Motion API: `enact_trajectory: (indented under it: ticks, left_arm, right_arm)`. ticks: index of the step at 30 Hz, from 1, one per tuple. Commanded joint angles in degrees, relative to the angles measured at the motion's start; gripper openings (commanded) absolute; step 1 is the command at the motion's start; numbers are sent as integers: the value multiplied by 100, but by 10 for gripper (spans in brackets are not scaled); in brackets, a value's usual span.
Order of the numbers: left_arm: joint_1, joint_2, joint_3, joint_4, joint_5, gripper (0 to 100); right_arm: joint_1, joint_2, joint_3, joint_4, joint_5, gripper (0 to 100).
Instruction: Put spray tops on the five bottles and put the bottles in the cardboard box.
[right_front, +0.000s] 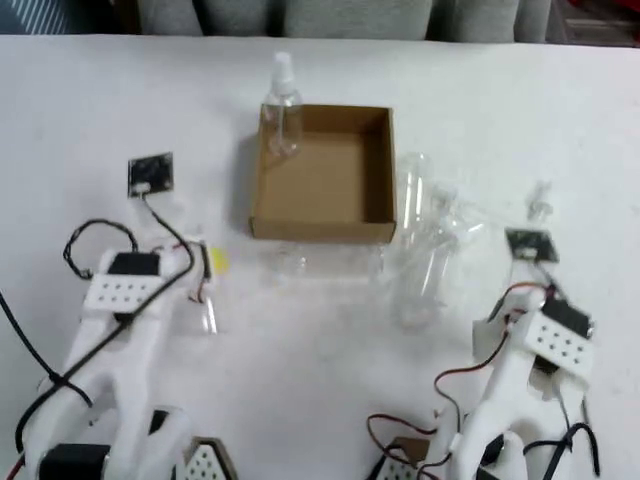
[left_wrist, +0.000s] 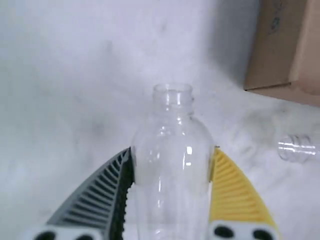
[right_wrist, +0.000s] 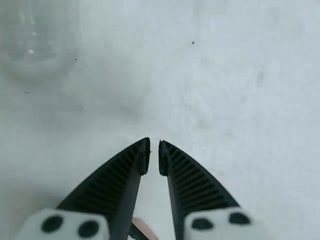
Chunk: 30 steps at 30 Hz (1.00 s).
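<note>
Here, over the white worktop (right_front: 560, 120) edged by grey upholstery (right_front: 350, 15), the left gripper (left_wrist: 171, 151) clamps an uncapped bottle (left_wrist: 172, 125), the right gripper (right_wrist: 154, 150) all but together, empty

place: robot bench, prob lab | white table (right_front: 500, 100) | loose wires (right_front: 25, 340)

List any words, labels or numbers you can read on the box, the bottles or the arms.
No text can be read.
Cardboard box: a faint dark mark on its side wall, too blurred to read.
Bottle held in the left hand: clear plastic, with no label visible.
</note>
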Motion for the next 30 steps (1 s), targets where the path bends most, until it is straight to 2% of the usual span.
enact_trajectory:
  ticks: [1, 4, 7, 12, 16, 21, 30]
  left_arm:
    - [-119, -224, 105, -457, -53, 20]
    - [-119, -224, 114, -475, -35, 20]
    - [-119, -224, 114, -475, -53, 20]
    - [-119, -224, 123, -475, -53, 20]
    - [-145, -233, 211, -484, -62, 20]
    - [-145, -233, 211, -484, -62, 20]
    - [-145, -233, 211, -484, -62, 20]
  right_arm:
    - [-215, -321, -1582, 1297, -132, 21]
    - [-760, -330, -2295, 1798, -589, 21]
    - [-1578, -321, -2479, 1710, -1310, 21]
    - [-2826, 233, -2418, 629, -2479, 21]
    - [-3354, 1182, -2418, -400, -2980, 21]
    - [-3354, 2396, -2453, -1033, -3033, 19]
    - [-2070, 2756, -2462, -1332, -3024, 21]
